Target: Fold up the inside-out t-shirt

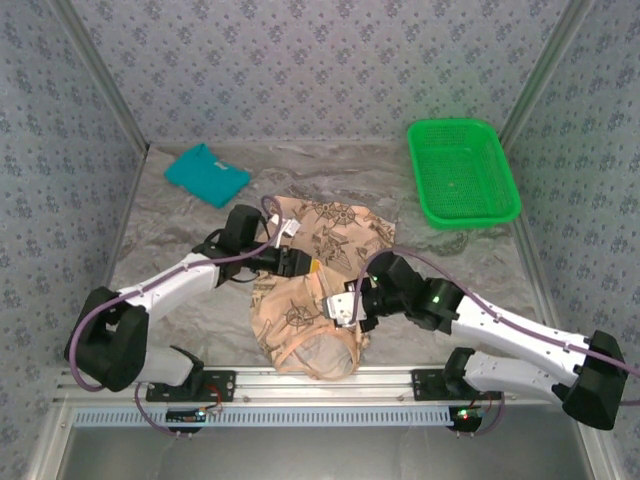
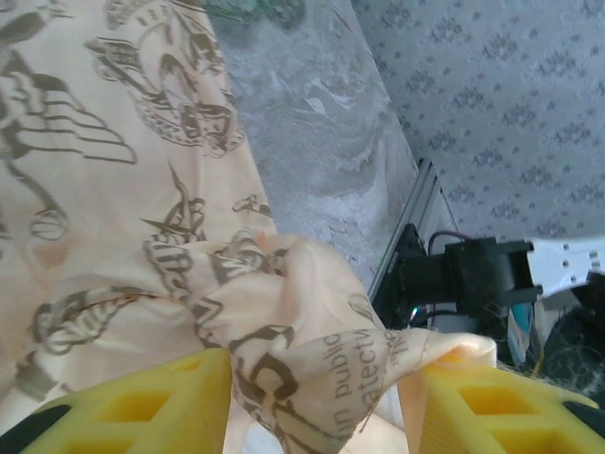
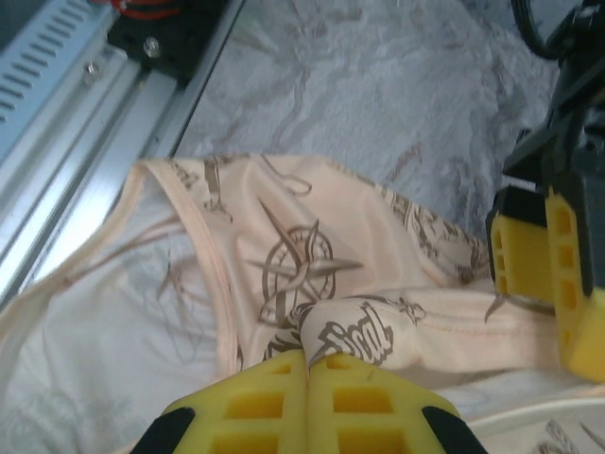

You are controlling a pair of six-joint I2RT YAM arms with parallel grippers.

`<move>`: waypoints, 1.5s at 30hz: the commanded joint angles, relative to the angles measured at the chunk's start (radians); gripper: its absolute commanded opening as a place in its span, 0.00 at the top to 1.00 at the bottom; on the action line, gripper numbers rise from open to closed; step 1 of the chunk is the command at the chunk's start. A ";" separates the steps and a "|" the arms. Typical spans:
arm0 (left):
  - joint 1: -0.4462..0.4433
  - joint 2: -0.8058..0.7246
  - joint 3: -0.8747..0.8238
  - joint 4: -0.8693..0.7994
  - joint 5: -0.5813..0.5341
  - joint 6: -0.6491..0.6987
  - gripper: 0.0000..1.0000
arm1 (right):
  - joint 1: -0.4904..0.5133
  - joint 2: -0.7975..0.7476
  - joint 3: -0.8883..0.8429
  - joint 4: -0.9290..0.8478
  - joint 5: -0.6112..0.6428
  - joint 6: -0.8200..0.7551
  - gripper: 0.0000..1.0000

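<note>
The inside-out t-shirt lies crumpled mid-table, peach with dark compass prints, and its paler reverse shows at the near opening. My left gripper stands over its middle. In the left wrist view its yellow fingers are apart, and a bunched fold of the shirt lies between them and drapes onto the right finger; that gripper is open. My right gripper is shut on a fold of the shirt near the pale-edged opening. In the right wrist view its gripper pinches printed cloth.
A folded teal shirt lies at the back left. A green basket sits at the back right. A metal rail runs along the near edge, close to the shirt's hem. Patterned walls close in both sides.
</note>
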 commanded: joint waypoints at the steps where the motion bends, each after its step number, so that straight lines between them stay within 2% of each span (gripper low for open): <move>1: 0.046 -0.052 0.048 -0.035 -0.051 -0.076 0.45 | -0.003 0.055 0.035 0.082 -0.113 0.042 0.97; 4: 0.092 -0.078 0.052 -0.041 -0.108 -0.103 0.39 | -0.031 0.086 0.038 0.163 -0.125 0.110 0.99; 8: 0.134 -0.097 0.065 -0.124 -0.172 -0.054 0.35 | -0.193 0.099 0.058 0.199 -0.137 0.303 1.00; 9: 0.136 -0.106 0.061 -0.146 -0.197 -0.045 0.30 | -0.232 0.095 0.063 0.192 -0.121 0.324 1.00; 10: 0.134 -0.117 0.054 -0.164 -0.232 -0.049 0.03 | -0.268 0.088 0.064 0.187 -0.106 0.346 1.00; 11: 0.136 -0.129 0.038 -0.161 -0.251 -0.058 0.00 | -0.310 0.080 0.068 0.183 -0.088 0.371 1.00; 16: 0.077 -0.223 -0.023 -0.178 -0.283 -0.035 0.00 | -0.555 0.011 0.066 0.207 0.002 0.526 1.00; 20: -0.077 -0.264 -0.028 -0.261 -0.411 0.055 0.00 | -0.724 0.016 0.069 0.160 0.144 0.632 0.99; 23: -0.144 -0.263 -0.029 -0.317 -0.463 0.091 0.00 | -0.761 0.076 0.064 0.103 0.254 0.670 0.82; 27: -0.209 -0.272 -0.031 -0.361 -0.502 0.121 0.02 | -0.735 0.141 0.041 0.061 0.295 0.747 0.70; 30: -0.260 -0.268 -0.017 -0.433 -0.529 0.123 0.05 | -0.680 0.120 0.046 0.017 0.279 0.753 0.67; 33: -0.286 -0.266 -0.028 -0.475 -0.507 0.077 0.09 | -0.592 0.091 0.082 -0.100 0.257 0.744 0.64; 36: -0.333 -0.266 -0.070 -0.460 -0.511 0.019 0.10 | -0.448 0.100 0.106 -0.227 0.213 0.761 0.63; 39: -0.391 -0.271 -0.135 -0.465 -0.574 -0.037 0.10 | -0.301 0.167 0.125 -0.292 0.174 0.921 0.62; 42: -0.449 -0.295 -0.193 -0.438 -0.586 -0.126 0.10 | -0.137 0.258 0.104 -0.275 0.162 1.036 0.62; 45: -0.522 -0.310 -0.222 -0.402 -0.601 -0.189 0.10 | 0.002 0.337 0.065 -0.204 0.209 1.047 0.61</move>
